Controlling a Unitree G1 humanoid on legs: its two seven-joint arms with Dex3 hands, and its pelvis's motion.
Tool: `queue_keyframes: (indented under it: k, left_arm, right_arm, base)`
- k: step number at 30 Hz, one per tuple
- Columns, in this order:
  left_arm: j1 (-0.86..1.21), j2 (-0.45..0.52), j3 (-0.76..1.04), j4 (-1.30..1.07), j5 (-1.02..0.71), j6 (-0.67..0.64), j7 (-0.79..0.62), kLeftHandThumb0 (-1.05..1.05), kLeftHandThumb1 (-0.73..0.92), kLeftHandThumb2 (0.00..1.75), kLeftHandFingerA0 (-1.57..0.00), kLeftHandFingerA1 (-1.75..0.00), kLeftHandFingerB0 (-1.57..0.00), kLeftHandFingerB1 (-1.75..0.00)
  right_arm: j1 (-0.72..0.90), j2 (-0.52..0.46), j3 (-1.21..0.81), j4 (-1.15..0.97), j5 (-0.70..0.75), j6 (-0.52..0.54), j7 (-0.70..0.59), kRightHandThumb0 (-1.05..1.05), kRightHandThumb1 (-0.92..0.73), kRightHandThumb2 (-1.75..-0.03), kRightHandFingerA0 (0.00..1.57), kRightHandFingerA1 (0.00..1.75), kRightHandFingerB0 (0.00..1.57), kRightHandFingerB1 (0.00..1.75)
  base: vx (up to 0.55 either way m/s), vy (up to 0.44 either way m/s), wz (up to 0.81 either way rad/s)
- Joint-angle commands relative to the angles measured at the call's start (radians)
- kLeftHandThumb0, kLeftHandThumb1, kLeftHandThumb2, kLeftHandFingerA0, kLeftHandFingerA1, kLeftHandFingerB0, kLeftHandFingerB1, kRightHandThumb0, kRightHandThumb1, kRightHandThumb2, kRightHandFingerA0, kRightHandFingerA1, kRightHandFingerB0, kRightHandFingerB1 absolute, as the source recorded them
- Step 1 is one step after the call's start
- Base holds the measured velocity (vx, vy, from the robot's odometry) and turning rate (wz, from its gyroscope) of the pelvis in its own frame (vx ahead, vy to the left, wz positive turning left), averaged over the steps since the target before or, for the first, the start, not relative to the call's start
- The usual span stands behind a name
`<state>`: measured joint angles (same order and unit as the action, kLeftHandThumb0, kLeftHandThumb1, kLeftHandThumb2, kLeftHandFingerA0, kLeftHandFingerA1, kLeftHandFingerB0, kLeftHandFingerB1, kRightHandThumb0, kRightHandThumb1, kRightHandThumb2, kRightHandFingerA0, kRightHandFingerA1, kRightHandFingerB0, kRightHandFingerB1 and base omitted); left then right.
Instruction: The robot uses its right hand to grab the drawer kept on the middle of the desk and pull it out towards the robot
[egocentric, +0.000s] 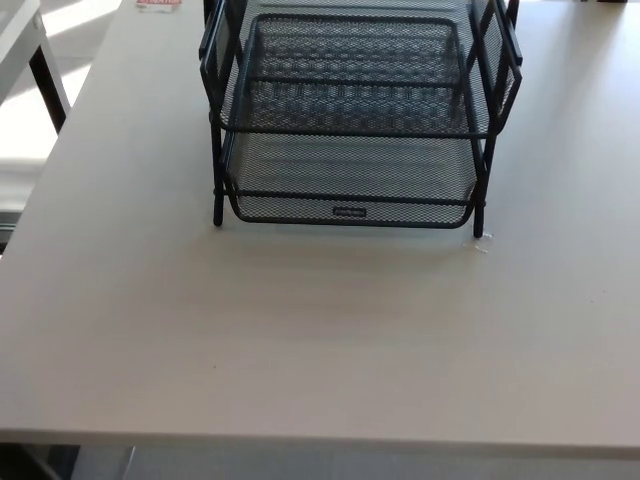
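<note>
We see neither hand in view, so we cannot tell the state of either hand's fingers. The black wire-mesh stacked tray organizer (355, 120) sits at 12 o'clock on the pale grey counter (300, 330); its bottom mesh drawer (350, 185) faces us. Risk, as we judge it: pulling the drawer may drag the whole light frame forward. A small front label plate (349, 211) is unreadable, as is the red sticker (158, 4) at 11 o'clock.
</note>
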<state>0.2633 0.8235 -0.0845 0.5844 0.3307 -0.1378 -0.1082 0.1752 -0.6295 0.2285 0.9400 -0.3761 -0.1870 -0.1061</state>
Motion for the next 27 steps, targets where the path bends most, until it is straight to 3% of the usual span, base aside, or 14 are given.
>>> queue_keyframes:
  k: [1,5,6,11,12,18,19,22,23,24,25,26,27]
  left_arm:
    - [0.055,0.119,-0.046,-0.089,0.085,-0.096,-0.054,-0.33,0.67,0.6,-0.59,-0.99,-0.66,-0.74]
    - [0.06,0.125,-0.05,-0.096,0.076,-0.093,-0.054,-0.33,0.67,0.59,-0.61,-1.01,-0.66,-0.77]
    - [0.067,0.13,-0.048,-0.107,0.076,-0.091,-0.058,-0.33,0.67,0.6,-0.61,-1.01,-0.64,-0.76]
    - [0.079,0.129,-0.036,-0.08,0.068,-0.113,-0.044,-0.32,0.66,0.59,-0.61,-0.96,-0.66,-0.71]
    - [0.081,0.128,-0.034,-0.087,0.071,-0.098,-0.043,-0.34,0.66,0.59,-0.62,-0.97,-0.63,-0.68]
    - [0.098,0.129,-0.026,-0.117,0.072,-0.078,-0.048,-0.33,0.67,0.59,-0.61,-0.96,-0.63,-0.67]
    - [0.096,0.126,-0.026,-0.117,0.074,-0.07,-0.049,-0.34,0.66,0.59,-0.62,-0.95,-0.63,-0.67]
    - [0.084,0.124,-0.033,-0.097,0.082,-0.083,-0.045,-0.34,0.67,0.59,-0.61,-0.96,-0.63,-0.67]
    - [0.085,0.125,-0.03,-0.099,0.077,-0.09,-0.048,-0.33,0.65,0.59,-0.6,-0.99,-0.66,-0.74]
    - [0.084,0.126,-0.03,-0.095,0.075,-0.105,-0.047,-0.33,0.65,0.59,-0.6,-0.99,-0.66,-0.74]
    - [0.078,0.122,-0.032,-0.085,0.075,-0.105,-0.046,-0.33,0.65,0.59,-0.61,-0.98,-0.66,-0.73]
    - [0.077,0.122,-0.032,-0.085,0.076,-0.105,-0.046,-0.33,0.65,0.59,-0.61,-0.98,-0.66,-0.73]
    - [0.062,0.118,-0.04,-0.066,0.081,-0.101,-0.049,-0.33,0.65,0.59,-0.61,-0.95,-0.66,-0.7]
  right_arm:
    - [0.094,-0.129,-0.027,-0.115,-0.04,-0.16,-0.075,-0.66,-0.59,-0.59,0.68,0.43,0.6,0.42]
    - [0.13,-0.152,-0.077,-0.14,0.018,-0.149,-0.006,-0.64,-0.59,-0.59,0.65,0.42,0.57,0.39]
    - [0.145,-0.161,-0.1,-0.164,0.037,-0.125,0.023,-0.67,-0.52,-0.63,0.63,0.45,0.54,0.41]
    - [0.16,-0.211,-0.167,-0.2,0.066,-0.11,0.11,-0.65,-0.57,-0.58,0.65,0.43,0.57,0.38]
    - [0.17,-0.248,-0.213,-0.226,0.111,-0.075,0.169,-0.71,-0.45,-0.66,0.64,0.48,0.54,0.43]
    - [0.202,-0.312,-0.329,-0.286,0.152,-0.034,0.235,-0.66,-0.51,-0.57,0.73,0.46,0.6,0.39]
    - [0.223,-0.342,-0.366,-0.327,0.165,0.0,0.268,-0.65,-0.5,-0.57,0.74,0.57,0.6,0.4]
    - [0.26,-0.384,-0.425,-0.404,0.172,0.061,0.315,-0.65,-0.48,-0.56,0.74,0.59,0.6,0.4]
    - [0.285,-0.407,-0.461,-0.453,0.174,0.097,0.341,-0.65,-0.5,-0.56,0.59,0.52,0.57,0.41]
    - [0.303,-0.431,-0.486,-0.497,0.175,0.138,0.375,-0.65,-0.5,-0.56,0.59,0.52,0.57,0.41]
    - [0.334,-0.444,-0.524,-0.559,0.161,0.174,0.383,-0.7,-0.38,-0.82,0.6,0.68,0.53,0.52]
    - [0.338,-0.441,-0.529,-0.567,0.159,0.18,0.387,-0.7,-0.38,-0.82,0.6,0.68,0.53,0.52]
    - [0.375,-0.451,-0.602,-0.672,0.161,0.273,0.423,-0.7,-0.49,-0.56,0.61,0.57,0.6,0.45]
  base:
    - [0.0,0.0,0.0]
    - [0.0,0.0,0.0]
    - [0.0,0.0,0.0]
    - [0.0,0.0,0.0]
    - [0.0,0.0,0.0]
    - [0.0,0.0,0.0]
    - [0.0,0.0,0.0]
    - [0.0,0.0,0.0]
    - [0.0,0.0,0.0]
    - [0.0,0.0,0.0]
    - [0.0,0.0,0.0]
    - [0.0,0.0,0.0]
    - [0.0,0.0,0.0]
